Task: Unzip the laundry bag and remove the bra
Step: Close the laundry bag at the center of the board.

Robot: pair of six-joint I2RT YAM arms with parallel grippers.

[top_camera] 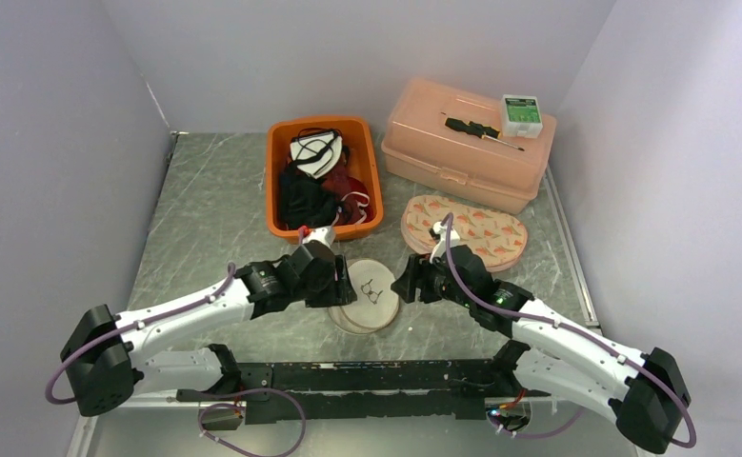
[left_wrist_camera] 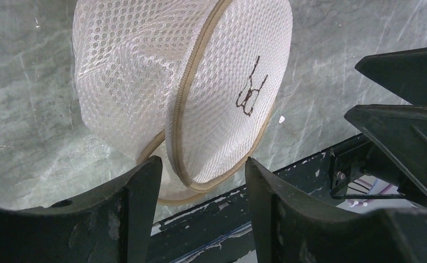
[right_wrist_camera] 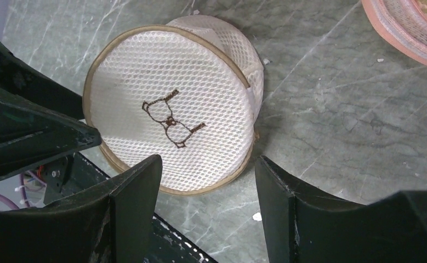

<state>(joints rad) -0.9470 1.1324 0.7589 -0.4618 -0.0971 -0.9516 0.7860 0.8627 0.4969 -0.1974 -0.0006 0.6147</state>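
Note:
The laundry bag (top_camera: 368,295) is a round white mesh case with tan trim and a small bra logo, lying on the table between both grippers. In the left wrist view the laundry bag (left_wrist_camera: 183,82) stands partly on edge, and its tan zipper (left_wrist_camera: 184,109) curves down the side. My left gripper (left_wrist_camera: 203,170) is open, with the bag's lower rim just beyond its fingertips. My right gripper (right_wrist_camera: 208,167) is open too, and the laundry bag (right_wrist_camera: 170,109) lies close ahead on its left. Neither gripper holds anything. The bra is in the orange bin.
An orange bin (top_camera: 276,181) of dark clothes stands behind the bag. A pink lidded box (top_camera: 467,143) carries a screwdriver and a small green-and-white box. A pink patterned padded piece (top_camera: 464,231) lies at the right. A black rail (top_camera: 367,376) runs along the near edge.

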